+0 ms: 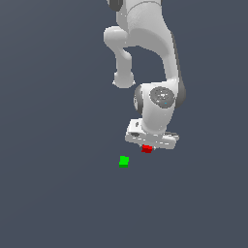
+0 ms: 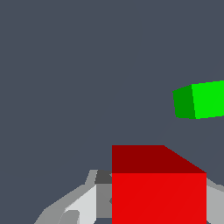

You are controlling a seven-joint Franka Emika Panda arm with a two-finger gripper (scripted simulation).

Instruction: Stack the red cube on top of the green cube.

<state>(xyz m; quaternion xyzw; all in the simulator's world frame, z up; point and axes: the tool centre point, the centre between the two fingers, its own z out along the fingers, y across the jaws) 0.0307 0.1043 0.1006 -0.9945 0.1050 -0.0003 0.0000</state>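
Observation:
The red cube (image 1: 147, 149) sits right under the white hand of my gripper (image 1: 147, 147). In the wrist view the red cube (image 2: 158, 183) fills the space between the two grey fingers (image 2: 83, 205), which lie against its two sides, so my gripper (image 2: 158, 210) is shut on it. The green cube (image 1: 124, 161) lies on the dark floor a short way off, towards the exterior view's left and slightly nearer the camera. It also shows in the wrist view (image 2: 201, 99), apart from the red cube. I cannot tell whether the red cube is off the floor.
The white arm (image 1: 155, 58) rises from the gripper to the top of the exterior view. The plain dark grey floor (image 1: 58, 193) spreads all round the two cubes, and no other object shows on it.

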